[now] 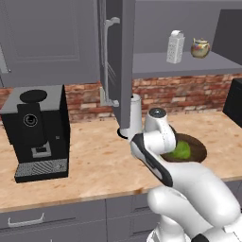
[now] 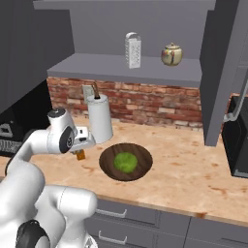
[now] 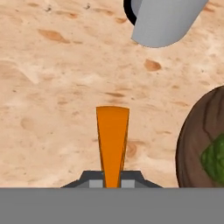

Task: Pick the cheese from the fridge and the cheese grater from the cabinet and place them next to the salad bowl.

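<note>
Your hand (image 3: pixel 112 181) is pinching the cheese (image 3: pixel 112 144), an orange wedge that sticks out from between the two fingertips and points away from the camera, over the speckled tan desk (image 3: pixel 52 87). In the right base view you can see the same wedge (image 2: pixel 80 155) hanging just under the hand (image 2: pixel 81 147), low over the desk and just beside the salad bowl (image 2: pixel 140 167), on the side of the bowl nearest the arm; whether the cheese touches the desk you cannot tell. The bowl is dark brown with a green leafy lump in it, and its rim shows at the edge of the hand view (image 3: pixel 192 144). Behind the bowl, near the brick wall, stands a tall white cylinder (image 2: pixel 100 118). The cabinet (image 2: pixel 126 68) above the bowl stands with its door swung out, and the cheese grater (image 2: pixel 132 50) sits upright on its shelf, with a round gold teapot (image 2: pixel 171 54) near it.
</note>
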